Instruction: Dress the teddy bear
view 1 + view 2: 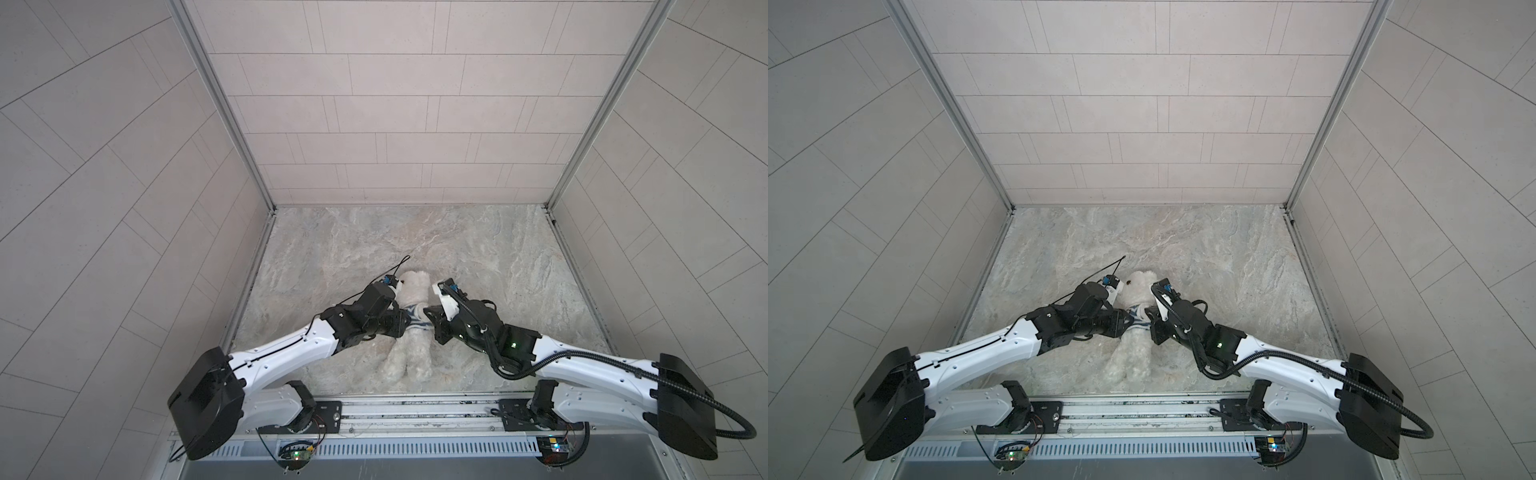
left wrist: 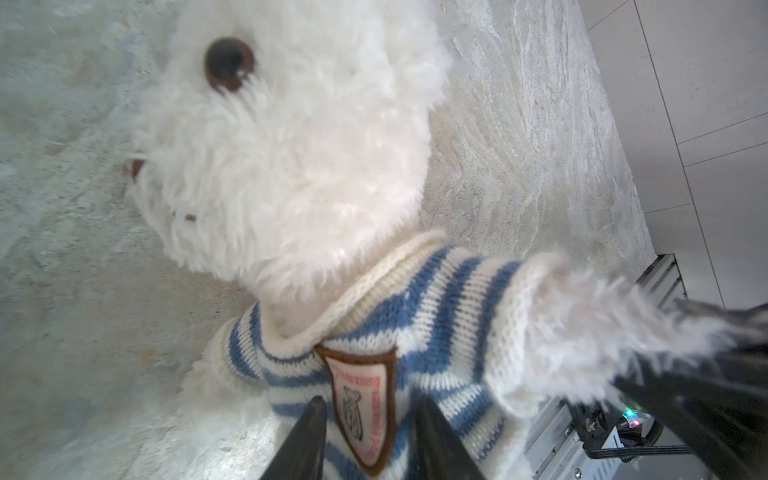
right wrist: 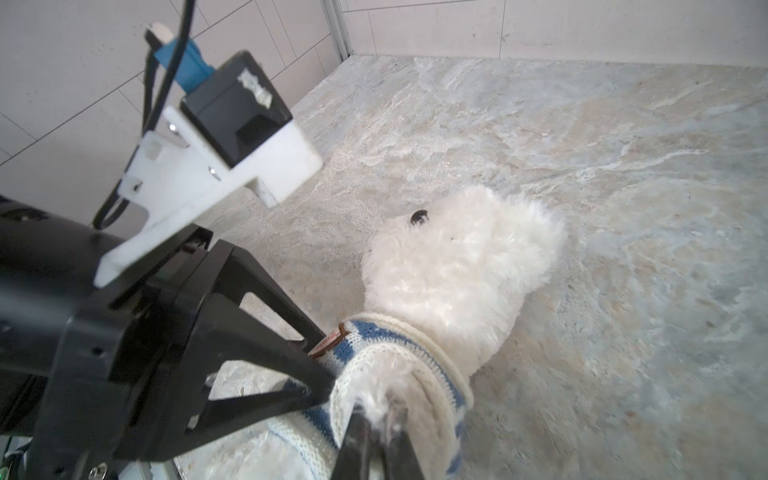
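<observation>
Pale tiled walls (image 1: 374,104) around a grey marbled floor (image 1: 457,249), metal corner posts (image 1: 224,104)

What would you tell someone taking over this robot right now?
Left tool: open, straddling the badge on the shirt.
Right tool: shut on the bear, at the paw poking out of a sleeve.
Bear lies on the table between the arms, head away from the base.
Done: shirt is over the head and around the chest.
Left: probably release the paw, check the other sleeve, tug the hem down.
</observation>
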Controlling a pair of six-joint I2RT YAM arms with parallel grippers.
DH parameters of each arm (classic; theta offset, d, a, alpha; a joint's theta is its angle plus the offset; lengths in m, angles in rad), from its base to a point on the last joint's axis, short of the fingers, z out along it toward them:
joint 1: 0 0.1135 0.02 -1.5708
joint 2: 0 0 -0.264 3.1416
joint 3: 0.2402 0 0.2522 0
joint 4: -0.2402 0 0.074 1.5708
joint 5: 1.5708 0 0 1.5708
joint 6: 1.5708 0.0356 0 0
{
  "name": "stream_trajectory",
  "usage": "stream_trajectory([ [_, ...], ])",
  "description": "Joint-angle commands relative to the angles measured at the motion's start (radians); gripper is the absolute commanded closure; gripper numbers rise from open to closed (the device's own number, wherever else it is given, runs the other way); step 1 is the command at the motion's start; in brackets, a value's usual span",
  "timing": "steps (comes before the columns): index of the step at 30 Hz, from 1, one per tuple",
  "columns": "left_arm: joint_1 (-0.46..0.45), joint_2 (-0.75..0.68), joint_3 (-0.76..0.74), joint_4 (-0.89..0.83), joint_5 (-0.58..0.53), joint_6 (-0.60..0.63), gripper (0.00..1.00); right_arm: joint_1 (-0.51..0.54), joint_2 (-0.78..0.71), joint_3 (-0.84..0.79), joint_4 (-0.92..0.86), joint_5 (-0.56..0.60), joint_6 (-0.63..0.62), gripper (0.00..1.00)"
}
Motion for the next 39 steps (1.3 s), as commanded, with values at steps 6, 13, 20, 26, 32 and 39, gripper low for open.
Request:
stream_trajectory([
  [6, 0.073, -0.036, -0.033, 0.039, 0.059, 0.009, 0.61, 0.029, 0.087, 0.162, 0.127, 0.057, 0.033, 1.00],
  [13, 0.193, 0.044, -0.081, 0.155, 0.177, -0.009, 0.63, 0.029, 0.118, 0.147, 0.131, 0.109, 0.091, 0.96],
  [20, 0.255, 0.090, -0.101, 0.189, 0.220, -0.009, 0.63, 0.029, 0.182, 0.149, 0.154, 0.100, 0.105, 0.84],
  [26, 0.337, 0.097, -0.120, 0.187, 0.231, 0.012, 0.63, 0.030, 0.233, 0.174, 0.179, 0.055, 0.120, 0.71],
  [32, 0.357, 0.127, -0.126, 0.199, 0.227, 0.011, 0.63, 0.029, 0.154, 0.171, 0.080, 0.092, 0.108, 0.56],
  [39, 0.362, 0.161, -0.123, 0.217, 0.239, 0.005, 0.62, -0.014, 0.007, 0.155, -0.129, 0.140, 0.074, 0.39],
])
